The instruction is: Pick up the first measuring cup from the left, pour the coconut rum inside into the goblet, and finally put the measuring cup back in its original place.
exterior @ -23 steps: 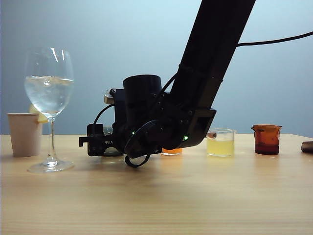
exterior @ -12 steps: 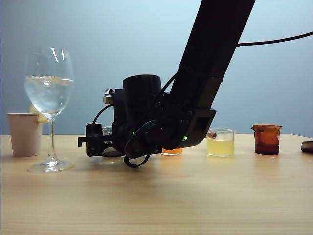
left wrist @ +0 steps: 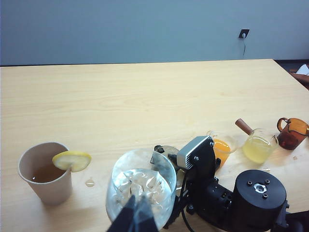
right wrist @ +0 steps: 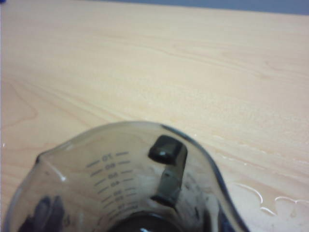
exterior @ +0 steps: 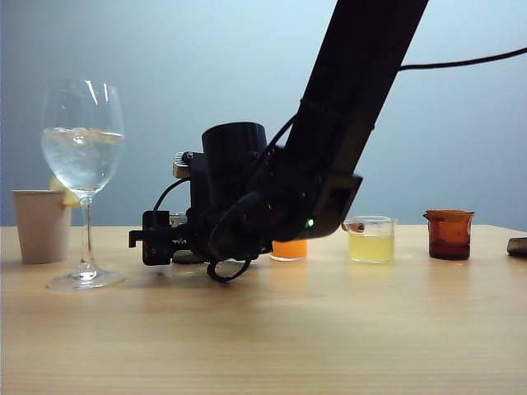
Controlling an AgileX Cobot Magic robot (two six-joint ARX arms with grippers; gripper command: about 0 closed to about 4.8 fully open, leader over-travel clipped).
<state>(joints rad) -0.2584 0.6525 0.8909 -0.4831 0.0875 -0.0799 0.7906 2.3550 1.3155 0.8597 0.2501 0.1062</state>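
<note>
On the left of the exterior view, the tall clear stemmed goblet (exterior: 82, 177) stands on the pale wooden table (exterior: 329, 329), holding clear colourless liquid (exterior: 82, 164) with ice. A beige paper cup (exterior: 41, 225) stands just beside it. The black right arm (exterior: 346, 107) reaches across, its right gripper (exterior: 156, 239) low over the table near the goblet's stem. The small smoky grey-green measuring cup (exterior: 179, 220) is mostly hidden behind the gripper. Further along stand a clear cup of orange liquid (exterior: 288, 248), a clear cup of pale yellow liquid (exterior: 370, 239) and an amber-brown cup (exterior: 449, 234).

From the left wrist view, the left gripper (left wrist: 136, 218) hangs above the goblet's ice-filled bowl, its tips together and empty. A lemon slice (left wrist: 71, 160) sits on the paper cup's rim.

Close in the right wrist view, the measuring cup fills the foreground, with one dark finger (right wrist: 166, 151) seen through its wall. The jaws stand wide about the cup; whether they press on it cannot be told.
</note>
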